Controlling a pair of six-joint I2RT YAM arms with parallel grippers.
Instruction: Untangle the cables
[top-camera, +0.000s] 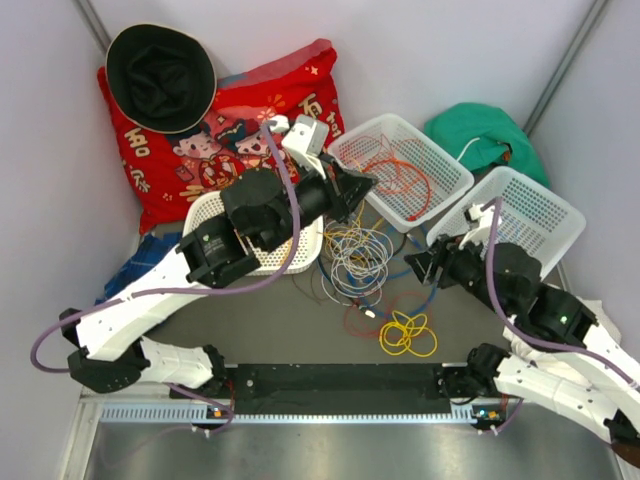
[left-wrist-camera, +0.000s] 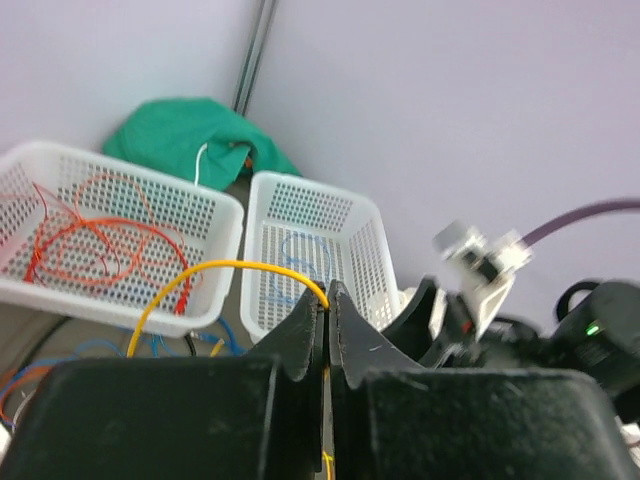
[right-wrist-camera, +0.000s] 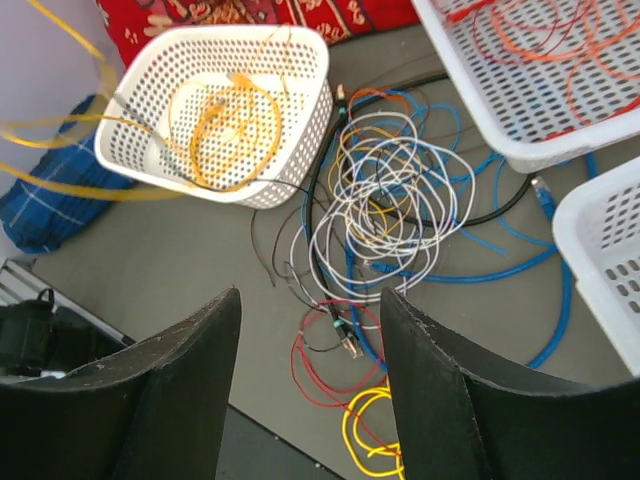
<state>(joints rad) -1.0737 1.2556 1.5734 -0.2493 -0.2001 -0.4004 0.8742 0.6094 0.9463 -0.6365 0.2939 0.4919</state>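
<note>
Orange cables (top-camera: 400, 175) are found sorted in the middle basket (top-camera: 430, 148). Beside it a yellow cable (left-wrist-camera: 215, 268) is clenched by the left gripper (left-wrist-camera: 328, 300); the right gripper (right-wrist-camera: 310, 300) is released. Before it, a tangle (top-camera: 358, 255) is seen unsorted on the bench (top-camera: 260, 320).

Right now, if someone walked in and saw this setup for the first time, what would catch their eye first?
Probably the tangle of cables, white, blue, red and yellow, heaped in the middle of the table. Next comes the bright red cushion in the far left corner, with a black hat over its corner. Then the left gripper, shut on a yellow cable that arcs through the air.
</note>
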